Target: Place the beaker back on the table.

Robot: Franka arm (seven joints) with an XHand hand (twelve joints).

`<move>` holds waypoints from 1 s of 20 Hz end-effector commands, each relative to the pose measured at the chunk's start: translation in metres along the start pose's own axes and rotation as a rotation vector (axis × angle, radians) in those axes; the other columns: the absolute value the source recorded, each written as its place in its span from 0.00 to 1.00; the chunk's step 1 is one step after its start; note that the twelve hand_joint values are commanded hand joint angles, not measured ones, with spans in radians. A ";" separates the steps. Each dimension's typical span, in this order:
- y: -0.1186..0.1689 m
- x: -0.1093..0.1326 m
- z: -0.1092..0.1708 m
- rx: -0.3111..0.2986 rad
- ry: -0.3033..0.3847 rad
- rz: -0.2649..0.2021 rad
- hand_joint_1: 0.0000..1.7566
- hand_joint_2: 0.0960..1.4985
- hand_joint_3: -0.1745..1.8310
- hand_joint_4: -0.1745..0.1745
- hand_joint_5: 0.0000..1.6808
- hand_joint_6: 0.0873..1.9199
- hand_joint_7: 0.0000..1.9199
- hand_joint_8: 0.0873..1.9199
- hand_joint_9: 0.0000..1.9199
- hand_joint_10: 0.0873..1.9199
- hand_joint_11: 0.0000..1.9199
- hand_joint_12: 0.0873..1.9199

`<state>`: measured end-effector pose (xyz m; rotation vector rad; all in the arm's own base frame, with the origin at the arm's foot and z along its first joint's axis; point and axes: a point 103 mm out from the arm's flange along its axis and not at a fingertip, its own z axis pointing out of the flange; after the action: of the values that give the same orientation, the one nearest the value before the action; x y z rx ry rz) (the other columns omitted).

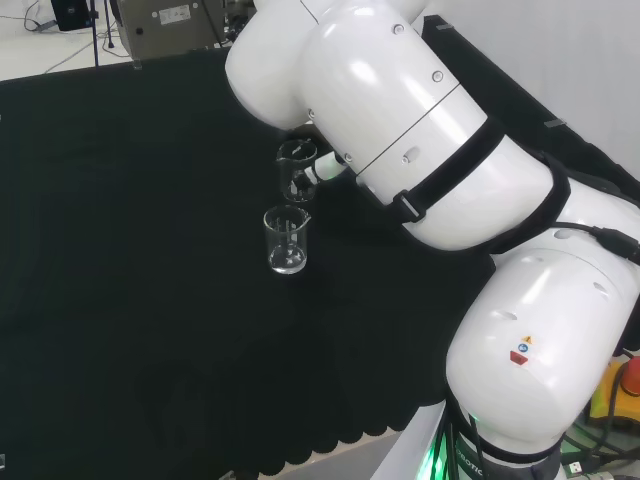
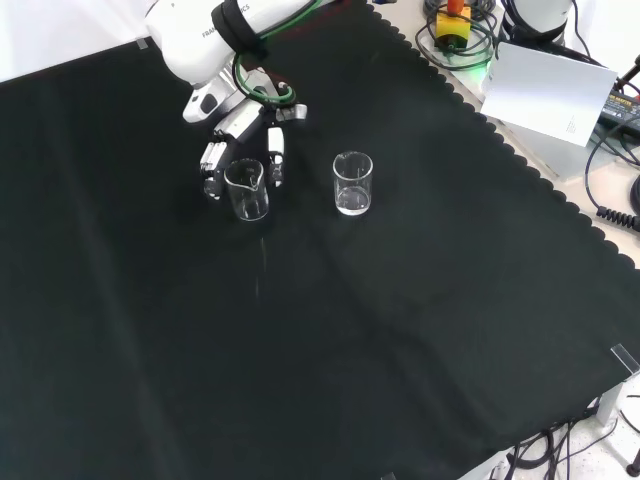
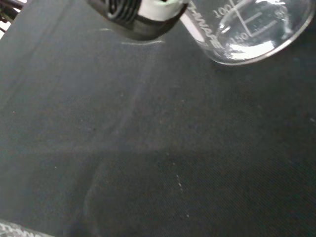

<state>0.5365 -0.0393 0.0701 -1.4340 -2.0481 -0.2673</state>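
Observation:
A clear glass beaker (image 2: pixel 247 190) is upright between the fingers (image 2: pixel 212 165) of the black and white hand (image 2: pixel 240 125). The fingers reach down on both sides of it and curl round its wall. Its base is at the cloth; I cannot tell whether it rests there. In the head view the same beaker (image 1: pixel 297 170) shows just left of the arm's link, with a white fingertip (image 1: pixel 326 168) at its side. The wrist view has the beaker's base (image 3: pixel 247 34) with printed marks beside a fingertip (image 3: pixel 143 15).
A second clear beaker (image 2: pixel 352 183) stands upright on the black cloth (image 2: pixel 330 350), to the right of the held one in the front view; in the head view that second beaker (image 1: pixel 287 240) is nearer. The cloth's scalloped edge (image 2: pixel 520 165) runs along the right.

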 end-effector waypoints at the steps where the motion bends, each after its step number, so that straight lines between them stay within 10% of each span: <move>1: -0.015 0.011 -0.011 -0.029 -0.029 -0.002 0.55 0.54 0.00 0.49 0.15 0.00 0.07 0.30 0.29 0.00 0.10 0.68; 20: -0.115 0.112 -0.097 -0.068 -0.123 0.118 0.45 0.55 0.00 0.50 0.15 0.00 0.05 0.30 0.26 0.00 0.01 0.74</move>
<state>0.4945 -0.0553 0.1914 -1.5864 -2.1287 -0.2612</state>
